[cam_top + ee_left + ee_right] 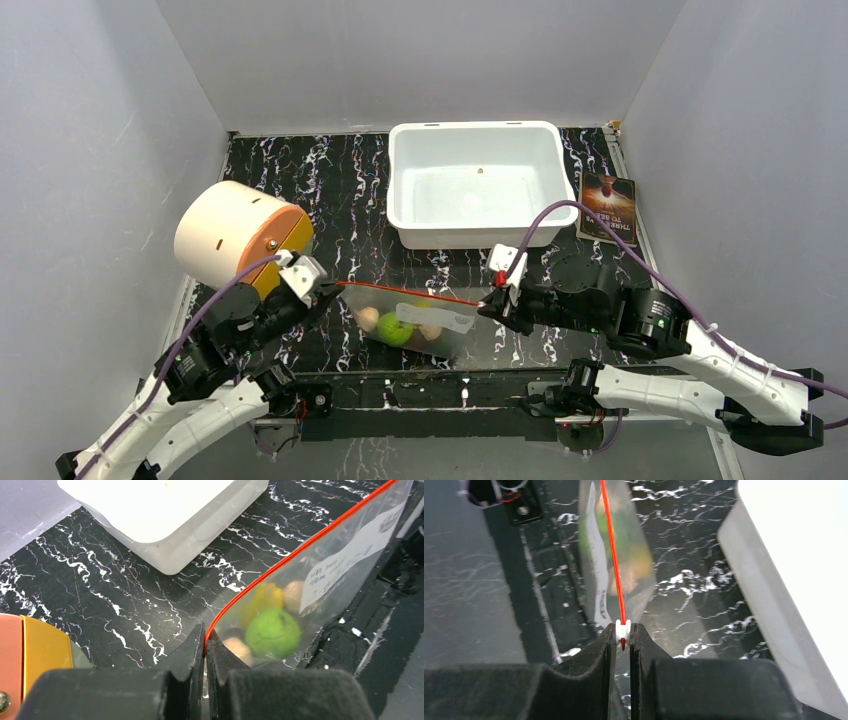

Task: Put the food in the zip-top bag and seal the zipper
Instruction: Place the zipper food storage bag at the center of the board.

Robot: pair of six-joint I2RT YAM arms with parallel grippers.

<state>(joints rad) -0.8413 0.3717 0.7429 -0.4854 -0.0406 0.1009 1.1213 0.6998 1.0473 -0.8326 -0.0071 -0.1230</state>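
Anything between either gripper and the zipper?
Nothing visible. The left gripper pinches the zipper at one end, and the right gripper is shut on its slider at the other; the strip runs free between them.

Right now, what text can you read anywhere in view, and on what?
"THREE ... TO SEE": upside down on the card right of the tub; the rest is too small to read.
Label on the bag: dark writing, too blurred to read.
No other text shows.
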